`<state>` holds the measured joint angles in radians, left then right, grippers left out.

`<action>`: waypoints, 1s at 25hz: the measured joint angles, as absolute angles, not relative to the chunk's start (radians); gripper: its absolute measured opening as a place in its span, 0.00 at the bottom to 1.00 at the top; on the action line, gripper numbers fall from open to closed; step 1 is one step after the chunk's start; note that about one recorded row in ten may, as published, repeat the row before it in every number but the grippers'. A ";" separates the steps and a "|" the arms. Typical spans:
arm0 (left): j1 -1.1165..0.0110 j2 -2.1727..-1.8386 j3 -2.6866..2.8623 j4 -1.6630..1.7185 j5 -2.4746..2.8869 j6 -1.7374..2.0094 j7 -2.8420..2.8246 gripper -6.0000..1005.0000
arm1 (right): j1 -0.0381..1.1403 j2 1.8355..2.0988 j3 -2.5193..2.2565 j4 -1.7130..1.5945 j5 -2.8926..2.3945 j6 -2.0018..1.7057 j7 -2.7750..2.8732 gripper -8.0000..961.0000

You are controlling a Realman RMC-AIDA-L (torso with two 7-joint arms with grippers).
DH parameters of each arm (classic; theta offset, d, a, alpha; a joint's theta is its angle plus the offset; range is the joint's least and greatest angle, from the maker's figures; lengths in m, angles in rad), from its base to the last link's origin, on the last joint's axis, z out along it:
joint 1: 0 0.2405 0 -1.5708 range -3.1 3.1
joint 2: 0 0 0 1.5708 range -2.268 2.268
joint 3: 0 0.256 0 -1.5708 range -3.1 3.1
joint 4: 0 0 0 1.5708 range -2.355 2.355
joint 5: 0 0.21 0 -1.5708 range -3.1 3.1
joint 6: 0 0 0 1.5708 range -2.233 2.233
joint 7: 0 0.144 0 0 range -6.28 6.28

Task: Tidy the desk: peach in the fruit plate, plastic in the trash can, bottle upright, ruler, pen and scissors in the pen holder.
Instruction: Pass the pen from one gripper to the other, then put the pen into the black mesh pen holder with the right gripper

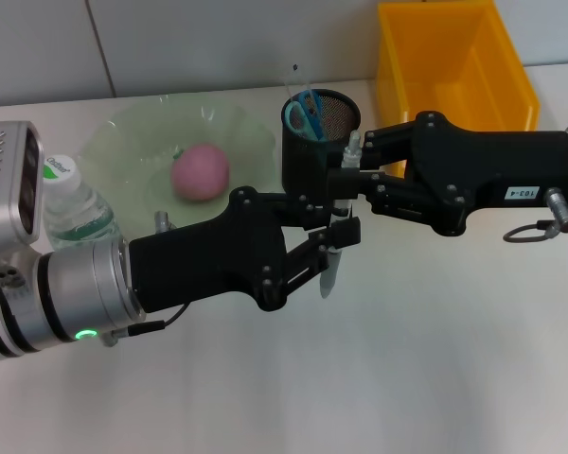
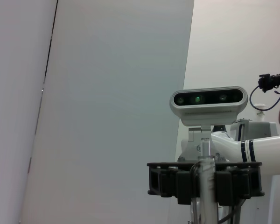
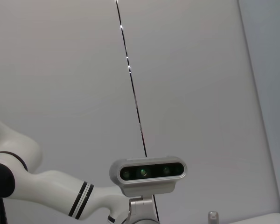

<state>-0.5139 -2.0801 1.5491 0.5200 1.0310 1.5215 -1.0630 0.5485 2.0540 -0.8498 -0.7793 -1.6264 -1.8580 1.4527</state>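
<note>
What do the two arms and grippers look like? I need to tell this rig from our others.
Both grippers are matte black, angular linkage bodies studded with bolts. The left gripper sits on a silver cylindrical wrist with a glowing green ring light and a thin black cable, under a pale perforated camera housing. The right gripper carries a small white label, with a grey looped cable at its wrist.

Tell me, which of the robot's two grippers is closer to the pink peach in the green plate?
Left. The left gripper sits just beside the pale green glass plate holding the pink peach; the right gripper reaches from beyond the black mesh pen holder, farther off.
</note>
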 joint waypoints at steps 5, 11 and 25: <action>-0.514 -2.080 1.549 0.518 1.027 1.520 -1.069 0.18 | 0.549 2.054 -0.849 -0.779 -1.626 -1.858 1.453 0.22; -0.522 -2.080 1.559 0.518 1.027 1.498 -1.101 0.35 | 0.550 2.054 -0.848 -0.779 -1.626 -1.858 1.453 0.21; -0.512 -2.076 1.560 0.522 1.029 1.499 -1.101 0.70 | 0.543 2.036 -0.785 -0.795 -1.630 -1.855 1.474 0.21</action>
